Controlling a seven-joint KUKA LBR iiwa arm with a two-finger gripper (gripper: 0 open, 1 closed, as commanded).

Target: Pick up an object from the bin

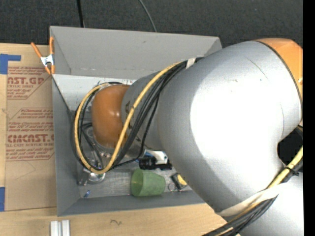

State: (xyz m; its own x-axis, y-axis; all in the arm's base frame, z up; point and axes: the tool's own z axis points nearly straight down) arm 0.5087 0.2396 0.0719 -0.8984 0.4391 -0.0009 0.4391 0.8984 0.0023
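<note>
The arm is deep in the bin, with its orange cover and looped cables hanging over the floor. The gripper is down low at about 8 o'clock, close to the floor. Nothing shows in its grasp, and whether it is open or closed I cannot tell, as the wrist and cables crowd it. By my reading the pick is not yet made: the reach down is done, while the grab and the lift are left. The nearest candidate is the green cup, at 6 o'clock near the front wall, just beside the gripper on its 3 o'clock side and apart from it. The cup lies on its side with its long axis running 9 to 3 o'clock. A flat round face points toward 9, at the gripper, and the rounded end points toward 3; which end is the mouth I cannot tell. Past it lie a blue-and-white bit and a yellow-and-black bit, half under the arm.
</note>
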